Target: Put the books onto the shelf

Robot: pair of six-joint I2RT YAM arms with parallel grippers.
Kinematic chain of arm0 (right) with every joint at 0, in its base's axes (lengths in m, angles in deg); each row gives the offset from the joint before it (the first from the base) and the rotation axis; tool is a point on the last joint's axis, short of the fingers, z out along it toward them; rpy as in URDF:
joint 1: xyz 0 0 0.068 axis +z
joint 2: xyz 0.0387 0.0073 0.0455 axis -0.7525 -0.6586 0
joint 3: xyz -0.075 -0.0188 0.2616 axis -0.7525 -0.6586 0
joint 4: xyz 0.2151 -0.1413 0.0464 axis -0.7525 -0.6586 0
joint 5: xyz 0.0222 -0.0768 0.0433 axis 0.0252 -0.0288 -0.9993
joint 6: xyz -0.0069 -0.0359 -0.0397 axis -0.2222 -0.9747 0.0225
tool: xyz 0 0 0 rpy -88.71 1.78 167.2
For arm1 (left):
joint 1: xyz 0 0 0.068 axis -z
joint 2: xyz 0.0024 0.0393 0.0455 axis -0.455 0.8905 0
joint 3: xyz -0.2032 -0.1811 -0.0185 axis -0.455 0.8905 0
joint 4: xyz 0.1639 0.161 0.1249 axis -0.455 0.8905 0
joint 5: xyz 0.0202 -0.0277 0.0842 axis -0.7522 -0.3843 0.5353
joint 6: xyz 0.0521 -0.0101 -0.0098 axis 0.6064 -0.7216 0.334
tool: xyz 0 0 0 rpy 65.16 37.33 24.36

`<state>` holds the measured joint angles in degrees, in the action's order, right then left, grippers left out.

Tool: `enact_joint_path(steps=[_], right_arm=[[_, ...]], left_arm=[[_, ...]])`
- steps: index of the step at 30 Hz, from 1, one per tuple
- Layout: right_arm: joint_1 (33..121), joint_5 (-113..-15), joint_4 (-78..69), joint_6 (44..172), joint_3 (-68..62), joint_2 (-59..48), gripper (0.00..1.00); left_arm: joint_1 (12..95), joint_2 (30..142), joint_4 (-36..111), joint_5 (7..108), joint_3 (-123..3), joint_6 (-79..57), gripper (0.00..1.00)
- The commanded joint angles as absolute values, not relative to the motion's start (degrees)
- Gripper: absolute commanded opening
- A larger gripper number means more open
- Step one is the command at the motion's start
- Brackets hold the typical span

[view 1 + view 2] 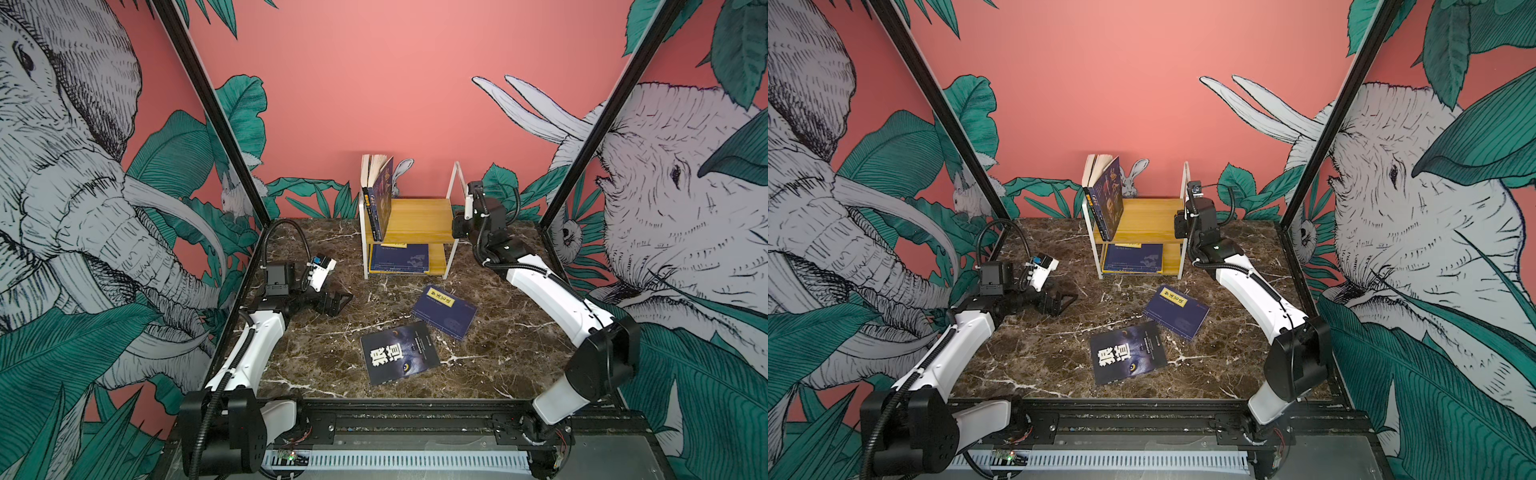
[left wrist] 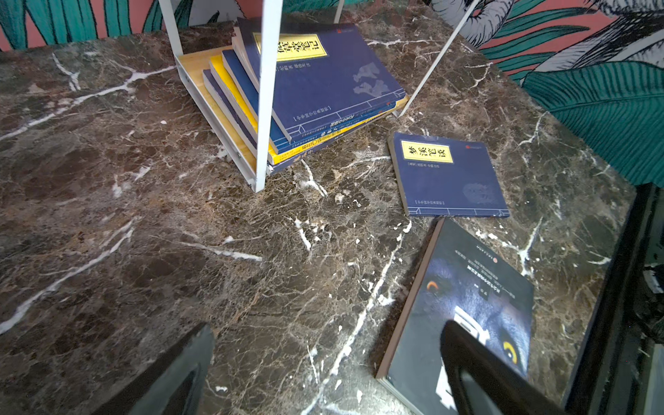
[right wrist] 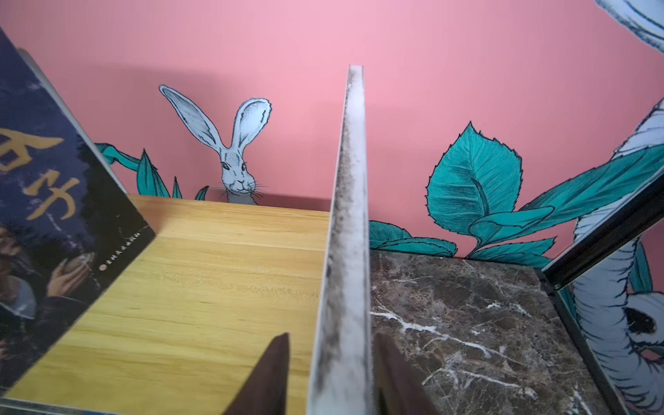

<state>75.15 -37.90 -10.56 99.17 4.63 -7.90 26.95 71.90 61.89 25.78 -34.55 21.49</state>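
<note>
The shelf [image 1: 419,216] [image 1: 1150,216] stands at the back of the marble table. Books [image 1: 382,199] lean upright at the left of its top board, and a stack of books [image 1: 399,257] [image 2: 323,82] lies on the lower board. Two books lie on the table: a navy one with a yellow label [image 1: 444,311] [image 2: 449,176] and a dark one with white characters [image 1: 399,357] [image 2: 467,298]. My right gripper [image 1: 456,225] [image 3: 333,336] is open, its fingers on either side of the shelf's right white frame bar [image 3: 350,215]. My left gripper [image 1: 334,301] [image 2: 327,325] rests open and holds nothing, left of the dark book.
Black frame posts [image 1: 208,104] and printed jungle walls enclose the table on three sides. A black rail [image 1: 415,415] runs along the front edge. The marble top [image 1: 311,353] lies bare between the left arm and the two loose books.
</note>
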Motion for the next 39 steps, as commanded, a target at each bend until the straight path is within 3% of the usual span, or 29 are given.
enact_joint_path(steps=[1, 5, 9, 13, 18, 27, 33, 39], right_arm=[[75.57, -35.31, -8.92, 96.27, 2.93, -1.24, 0.53], [75.81, -35.88, -12.18, 93.45, -3.51, 8.56, 0.58], [78.58, -38.30, -16.68, 88.01, -12.91, 20.11, 0.61], [85.38, -39.17, -19.47, 81.68, -21.81, 31.09, 0.62], [95.22, -38.43, -21.72, 76.51, -32.55, 38.43, 0.64], [115.41, -26.73, -13.74, 71.98, -47.87, 38.91, 0.67], [126.25, -22.72, -10.60, 67.58, -49.24, 26.95, 0.68], [128.61, -25.28, -5.03, 65.36, -48.01, 14.21, 0.68]], left_arm=[[26.69, 72.15, 64.51, 24.53, -36.83, 19.54, 0.99], [26.70, 71.48, 65.05, 24.11, -35.84, 14.34, 0.97], [28.78, 71.95, 67.45, 19.01, -35.11, 14.38, 0.90], [36.33, 71.58, 71.15, 26.24, -34.18, 27.86, 0.86], [38.60, 75.46, 66.30, 30.54, -30.88, 26.71, 0.79], [45.06, 79.43, 67.17, 34.74, -31.09, 26.83, 0.72], [47.36, 82.56, 67.00, 41.09, -31.08, 31.17, 0.70], [47.74, 85.46, 69.33, 43.79, -32.82, 31.92, 0.60]])
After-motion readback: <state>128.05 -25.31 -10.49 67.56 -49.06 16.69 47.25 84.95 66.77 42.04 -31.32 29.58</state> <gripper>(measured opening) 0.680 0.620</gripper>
